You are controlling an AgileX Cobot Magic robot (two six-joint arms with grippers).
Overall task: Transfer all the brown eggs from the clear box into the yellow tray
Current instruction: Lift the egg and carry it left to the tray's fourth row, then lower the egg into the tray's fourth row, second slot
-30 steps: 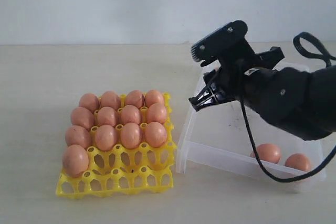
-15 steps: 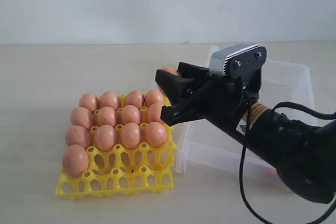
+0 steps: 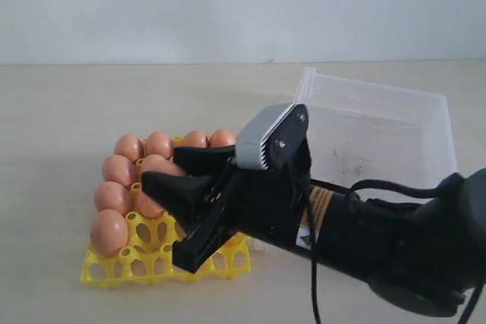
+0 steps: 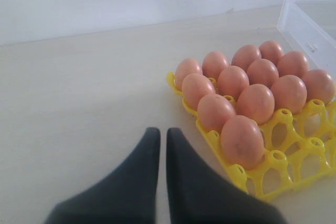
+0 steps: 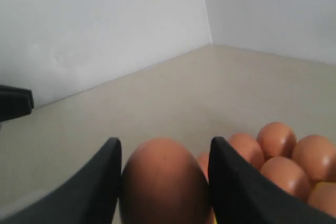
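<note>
My right gripper (image 3: pixel 161 169) is shut on one brown egg (image 5: pixel 164 182), which sits between its two black fingers (image 5: pixel 100 182). It hangs well above the front middle of the yellow tray (image 3: pixel 163 263). Several brown eggs (image 3: pixel 112 168) fill the tray's back rows, and one stands in the front left cup (image 3: pixel 108 231). The clear box (image 3: pixel 380 134) lies right of the tray, and my right arm hides the front part of its floor. My left gripper (image 4: pixel 161 135) is shut and empty above bare table, beside the yellow tray (image 4: pixel 310 145) and its eggs (image 4: pixel 242 141).
The thick black right arm (image 3: pixel 364 240) and its cable cross the front of the box. A pale wall stands behind the beige table (image 3: pixel 76 104). A corner of the clear box (image 4: pixel 307 24) shows in the left wrist view.
My right gripper has carried the egg from above the clear box leftward and toward the front, to well above the tray. The eggs in the tray have not moved.
</note>
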